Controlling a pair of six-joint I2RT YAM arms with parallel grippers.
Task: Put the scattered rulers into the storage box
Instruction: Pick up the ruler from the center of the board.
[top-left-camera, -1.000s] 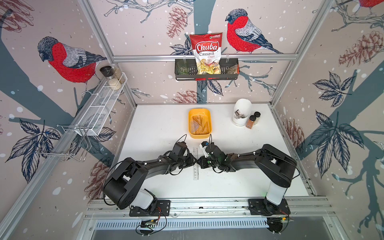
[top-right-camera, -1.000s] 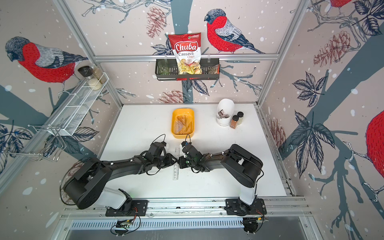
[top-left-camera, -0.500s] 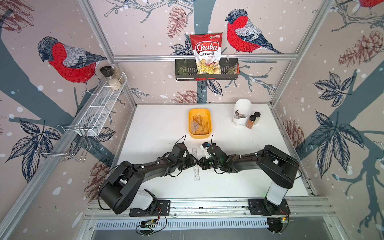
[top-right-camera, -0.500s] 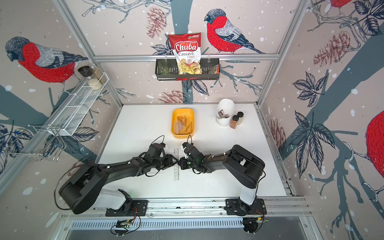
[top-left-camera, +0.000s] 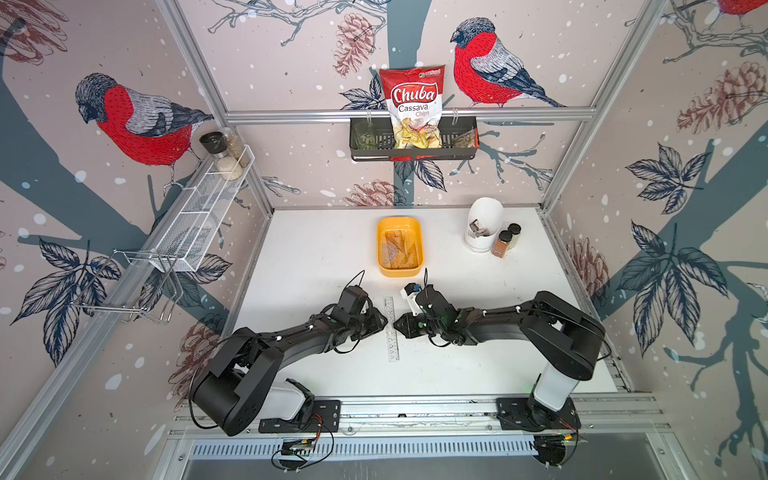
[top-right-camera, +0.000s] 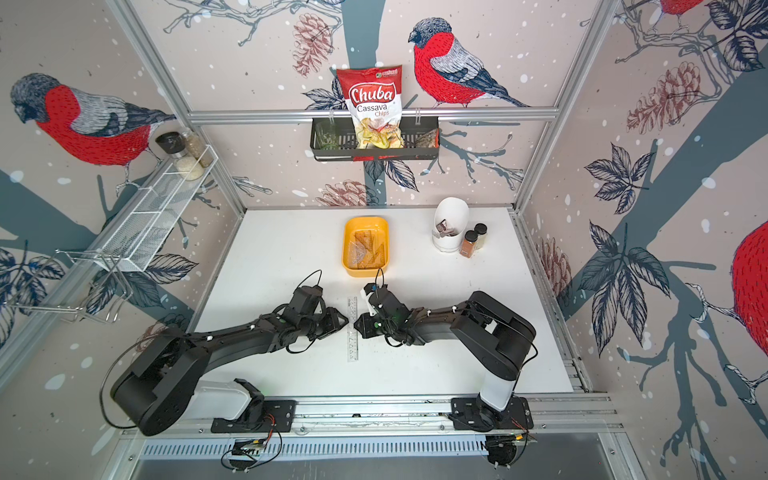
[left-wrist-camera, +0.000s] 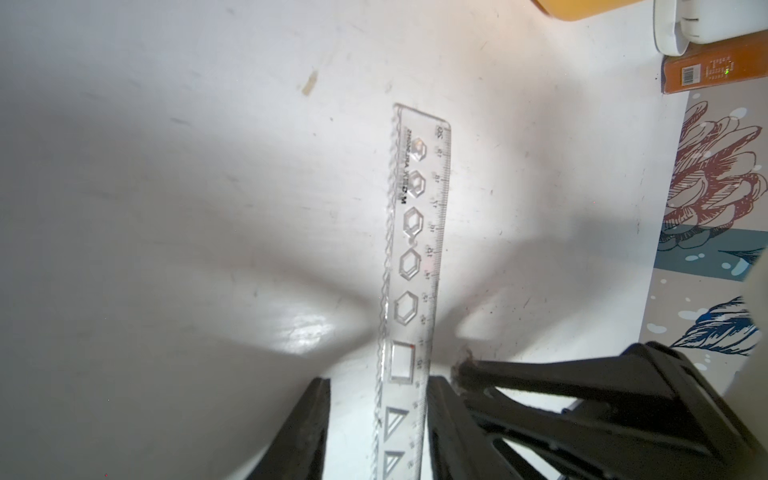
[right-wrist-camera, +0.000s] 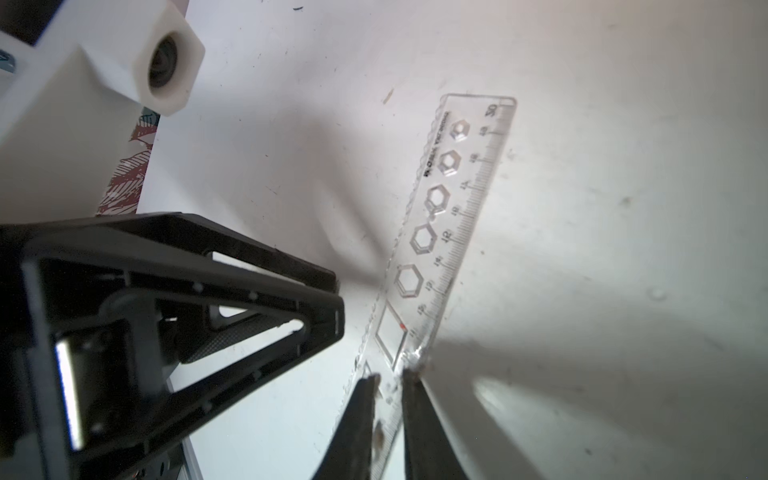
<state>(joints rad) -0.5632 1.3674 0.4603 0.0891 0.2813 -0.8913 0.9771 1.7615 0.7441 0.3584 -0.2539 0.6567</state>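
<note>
Bench (top-left-camera: 311, 249), white, contents as seen from the front of the cell:

- One stencil ruler (top-left-camera: 391, 345), clear, lying flat near the middle of the bench. Its long axis points toward the storage box (top-left-camera: 400, 272), and it is outside the box. Hexagon, square and triangle cut-outs and a wavy edge show in the left wrist view (left-wrist-camera: 411, 249).
- The storage box, yellow-orange, stands at the back centre. Several other rulers (top-left-camera: 399, 249) lie inside it (too overlapped to count from here).
- Left pincer (left-wrist-camera: 379, 380), low over the bench and partly spread. Its fingers (left-wrist-camera: 307, 428) straddle the stencil ruler's width. One has bare bench between it and the wavy edge. The other is just beside the graduated edge.
- Right pincer (right-wrist-camera: 390, 374), reaching in from the opposite side, narrow, with only a slit between its fingers. The tips sit at the graduated edge. Whether they pinch it or merely rest on it I cannot tell.
- The two pincers face each other across the stencil ruler in both top views.
- White pot (top-left-camera: 482, 224) and two spice jars (top-left-camera: 500, 245), back right.
- Black wire basket (top-left-camera: 457, 153) on the back wall, holding a bag of cassava chips (top-left-camera: 413, 104).
</note>
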